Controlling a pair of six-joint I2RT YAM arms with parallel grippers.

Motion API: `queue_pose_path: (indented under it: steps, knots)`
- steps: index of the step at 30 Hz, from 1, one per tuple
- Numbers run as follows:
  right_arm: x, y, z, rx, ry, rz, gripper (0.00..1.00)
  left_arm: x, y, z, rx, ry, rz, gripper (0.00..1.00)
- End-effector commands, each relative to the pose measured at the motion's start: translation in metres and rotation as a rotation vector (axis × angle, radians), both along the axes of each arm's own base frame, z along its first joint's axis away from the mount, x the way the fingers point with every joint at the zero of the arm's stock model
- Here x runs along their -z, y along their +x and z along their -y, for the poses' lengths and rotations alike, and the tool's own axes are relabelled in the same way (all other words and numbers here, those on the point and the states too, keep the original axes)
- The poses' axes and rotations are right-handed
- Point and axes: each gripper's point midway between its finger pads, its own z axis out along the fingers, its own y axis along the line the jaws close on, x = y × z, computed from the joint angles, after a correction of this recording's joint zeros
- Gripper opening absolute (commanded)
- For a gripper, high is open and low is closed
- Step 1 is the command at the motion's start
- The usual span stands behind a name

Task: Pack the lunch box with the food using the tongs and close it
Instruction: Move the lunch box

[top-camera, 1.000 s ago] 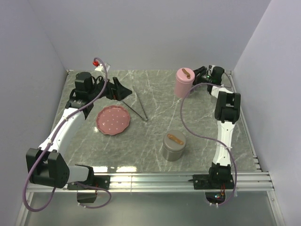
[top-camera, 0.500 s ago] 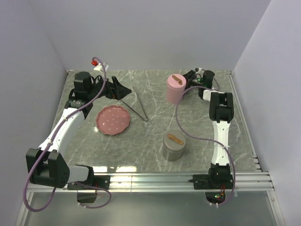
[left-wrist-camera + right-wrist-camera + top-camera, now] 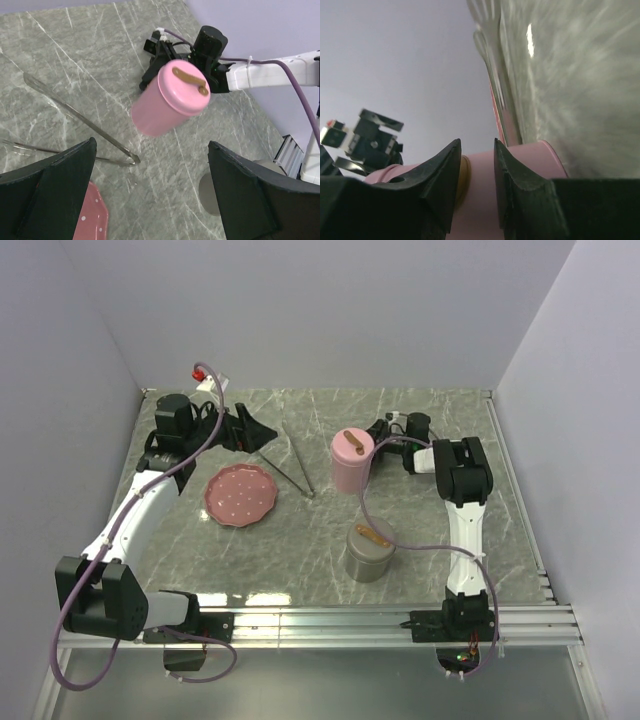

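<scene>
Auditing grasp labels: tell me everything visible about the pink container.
The pink container is a smooth, plastic-looking cylinder with a flat pink lid, on, crossed by a brown strap handle. It is upright at mid-table, beyond the metal canister, right of the tongs, gripped at its side by the right gripper.

Pink plate (image 3: 240, 494), white-dotted, lies flat left of centre | grey marble table (image 3: 300, 540) with white veins fills the middle of the frame | plain pale walls (image 3: 330, 310) close in at top, left and right | aluminium rail (image 3: 330, 621) runs along the bottom edge
</scene>
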Motion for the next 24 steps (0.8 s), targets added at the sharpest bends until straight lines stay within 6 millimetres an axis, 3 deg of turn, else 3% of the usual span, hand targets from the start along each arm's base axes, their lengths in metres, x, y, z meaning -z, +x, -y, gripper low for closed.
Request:
queue_pose_path:
  steps: [1,11,16,24]
  knots:
    - [-0.032,-0.023,-0.019,-0.084,0.003,0.101,0.40,-0.023,-0.005,0.000,0.016,-0.019,0.087,0.99]
    - [-0.017,-0.073,-0.032,-0.166,-0.045,0.054,0.40,-0.027,-0.007,0.000,0.016,-0.029,0.100,0.99]
    - [-0.022,-0.098,-0.048,-0.222,-0.036,0.053,0.40,-0.024,-0.008,0.001,0.018,-0.041,0.090,0.99]
    - [-0.008,-0.133,-0.067,-0.335,-0.084,0.051,0.40,-0.029,-0.008,0.000,0.018,-0.033,0.104,0.99]
